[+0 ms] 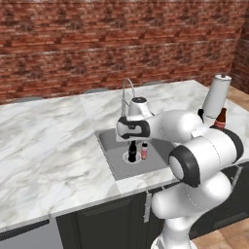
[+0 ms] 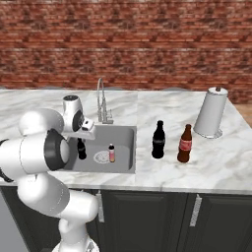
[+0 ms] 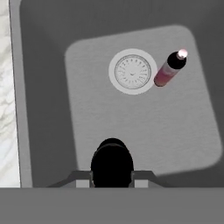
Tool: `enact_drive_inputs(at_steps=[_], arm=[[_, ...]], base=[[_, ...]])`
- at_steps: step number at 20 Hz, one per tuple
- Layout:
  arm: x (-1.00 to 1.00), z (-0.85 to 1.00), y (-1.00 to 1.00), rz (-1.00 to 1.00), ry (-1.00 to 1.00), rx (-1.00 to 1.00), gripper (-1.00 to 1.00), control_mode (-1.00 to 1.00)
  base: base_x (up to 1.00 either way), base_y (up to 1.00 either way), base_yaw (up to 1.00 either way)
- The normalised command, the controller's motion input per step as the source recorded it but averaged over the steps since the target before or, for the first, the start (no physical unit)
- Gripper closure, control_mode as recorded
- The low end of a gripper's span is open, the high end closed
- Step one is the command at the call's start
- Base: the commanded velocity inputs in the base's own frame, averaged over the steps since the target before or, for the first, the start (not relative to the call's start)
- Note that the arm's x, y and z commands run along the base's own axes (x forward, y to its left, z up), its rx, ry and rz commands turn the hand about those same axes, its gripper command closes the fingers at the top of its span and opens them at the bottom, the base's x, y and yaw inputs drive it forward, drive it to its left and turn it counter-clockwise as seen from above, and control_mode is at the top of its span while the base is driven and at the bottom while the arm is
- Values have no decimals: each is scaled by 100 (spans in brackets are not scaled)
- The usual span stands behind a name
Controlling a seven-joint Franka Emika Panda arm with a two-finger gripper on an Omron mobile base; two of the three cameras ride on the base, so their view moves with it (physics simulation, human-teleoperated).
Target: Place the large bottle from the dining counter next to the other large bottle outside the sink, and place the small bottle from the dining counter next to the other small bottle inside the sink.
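The sink (image 2: pixel 125 142) is a grey metal basin set into the marble counter (image 2: pixel 206 162), with a curved chrome faucet (image 2: pixel 101 101) rising at its far edge. Two bottles are inside the basin. The small bottle (image 2: pixel 81 149), short and all black, hangs upright at the left side of the basin, and the gripper (image 3: pixel 112 177) is closed tight on it from above, one finger on each side of its body. From the hand's own camera, I look straight down on its dark round top, with the basin floor below it. I cannot tell whether its base touches the floor of the sink.

The other small bottle (image 2: pixel 111 153), reddish-pink with a pale top, stands upright on the basin floor just to the right of the round drain (image 2: pixel 101 157). The drain lies between the two bottles, so they are near each other but apart.

Outside the sink, on the counter to its right, the other large bottle (image 2: pixel 158 140) stands upright, tall and glossy black. Just to the right of it stands the large bottle (image 2: pixel 184 143), brown with a red label band. The two are close side by side, not touching. Farther right and toward the back stands a paper towel roll (image 2: pixel 210 112) on its holder. A brick wall (image 2: pixel 126 44) runs behind the counter.
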Motion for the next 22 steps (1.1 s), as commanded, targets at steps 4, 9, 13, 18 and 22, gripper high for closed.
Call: enact_drive_inputs(at_steps=[4,9,13,18,22], arm=[[5,-28,8,0,0,0,100,-100],[16,-26,5,0,0,0,100,-100],[28,-11,0,0,0,0,100,-100],[22,-4,4,0,0,0,100,-100],[6,-10,15,0,0,0,100,-100]], base=[[0,0,0],[0,0,0],[0,0,0],[0,0,0],[0,0,0]])
